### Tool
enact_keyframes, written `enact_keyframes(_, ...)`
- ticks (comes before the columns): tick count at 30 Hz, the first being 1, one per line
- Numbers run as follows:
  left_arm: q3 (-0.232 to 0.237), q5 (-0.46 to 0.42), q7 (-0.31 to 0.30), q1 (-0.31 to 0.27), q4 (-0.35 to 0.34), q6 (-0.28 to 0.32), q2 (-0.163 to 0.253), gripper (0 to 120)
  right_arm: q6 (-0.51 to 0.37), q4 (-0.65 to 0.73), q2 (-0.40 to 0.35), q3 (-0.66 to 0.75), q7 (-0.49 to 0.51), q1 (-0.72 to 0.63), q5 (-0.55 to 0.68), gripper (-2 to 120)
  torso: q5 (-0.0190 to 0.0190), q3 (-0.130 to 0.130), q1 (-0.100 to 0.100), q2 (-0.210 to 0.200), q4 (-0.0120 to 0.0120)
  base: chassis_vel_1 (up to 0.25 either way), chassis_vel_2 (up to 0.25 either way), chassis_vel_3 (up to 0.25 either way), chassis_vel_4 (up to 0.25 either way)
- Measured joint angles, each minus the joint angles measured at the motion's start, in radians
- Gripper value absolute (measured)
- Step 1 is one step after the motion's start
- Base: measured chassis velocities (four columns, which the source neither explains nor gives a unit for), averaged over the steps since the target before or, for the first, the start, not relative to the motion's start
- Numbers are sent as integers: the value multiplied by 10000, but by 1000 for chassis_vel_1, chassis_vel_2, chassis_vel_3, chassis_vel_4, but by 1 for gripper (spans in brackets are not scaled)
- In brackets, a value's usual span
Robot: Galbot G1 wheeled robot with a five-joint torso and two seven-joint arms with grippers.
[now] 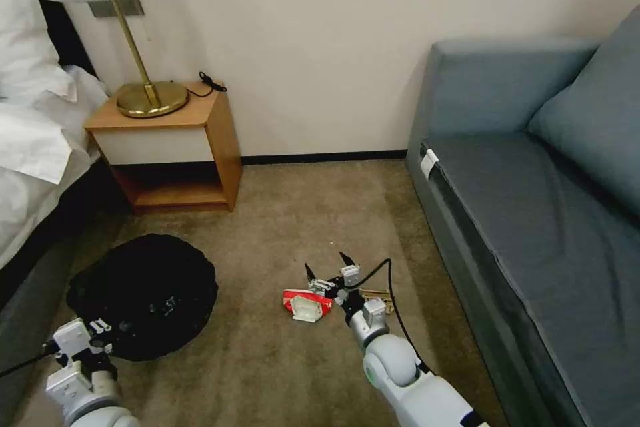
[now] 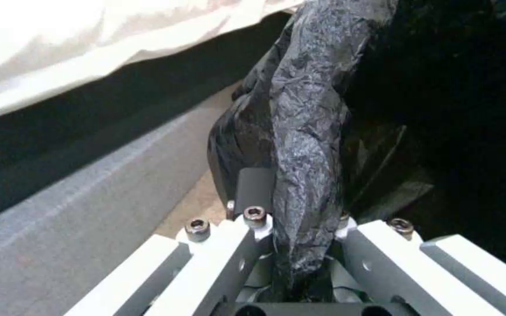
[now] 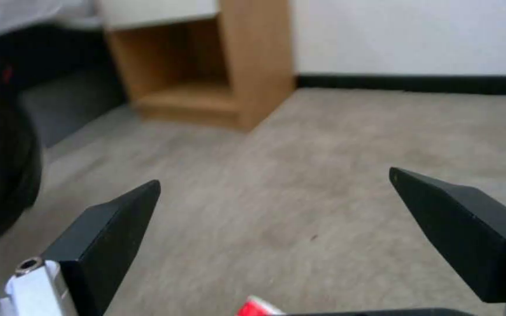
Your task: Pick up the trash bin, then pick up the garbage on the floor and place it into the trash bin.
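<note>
Left gripper (image 2: 300, 245) clamped on bin (image 1: 143, 293) liner rim, near the bed (image 1: 33, 147). Right gripper (image 1: 328, 267) spread wide over red-white packet (image 1: 305, 305) mid-carpet (image 1: 280, 213).

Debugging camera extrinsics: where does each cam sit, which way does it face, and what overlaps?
Head view: on the head, looking forward and down at the carpet; both arms show, the left gripper at the trash bin, the right gripper open over the red-and-white packet.
Left wrist view: along its fingers, clamped on the black bag liner.
Right wrist view: between its open fingers, low over carpet toward the nightstand.
Shared: bin, packet, nightstand.
</note>
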Motion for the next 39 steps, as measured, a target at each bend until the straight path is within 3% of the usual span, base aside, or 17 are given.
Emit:
enact_keyframes(5, -83, -9, 0, 5, 37, 10, 16, 3, -917, -716, -201, -282, -1286, 811, 9, 100, 1, 1, 0, 0, 1, 0, 0, 0, 0)
enact_keyframes(7, -153, -13, 0, 47, 35, 19, 13, 3, -1610, -1631, -172, -266, -2795, 1689, -221, 100, 1, 1, 0, 0, -2, 0, 0, 0, 0)
enact_keyframes(9, -171, -15, 0, 66, 27, 23, 9, 3, -1675, -2003, -130, -258, -3161, 2001, -339, 100, 1, 1, 0, 0, 0, 0, 0, 0, 0)
enact_keyframes(11, -194, -17, 0, 134, -52, 25, -16, 3, -1525, -3263, 84, -206, -4080, 2888, -610, 100, 2, 1, 0, -1, 2, 0, 0, 0, 0)
enact_keyframes(13, -196, -17, 0, 154, -83, 24, -29, 3, -1449, -3595, 149, -171, -4267, 3084, -686, 100, 1, 1, 0, 0, 2, 0, 0, 0, 0)
enact_keyframes(17, -198, -8, 4, 272, -309, 54, -129, 3, -902, -5651, 629, 1, -5442, 4068, -1478, 100, 0, 2, 1, 0, 1, 0, 0, 0, 0)
enact_keyframes(25, -197, 16, 9, 200, -358, 147, -173, 3, -398, -6614, 1074, -83, -5987, 4272, -2332, 100, 0, 2, 1, 0, 0, 0, 0, 0, 0)
enact_keyframes(39, -211, 5, 23, 213, -287, 118, -183, 3, -59, -6999, 1629, -181, -6140, 3974, -3218, 100, 0, 1, 0, 0, 0, 0, 0, 0, 0)
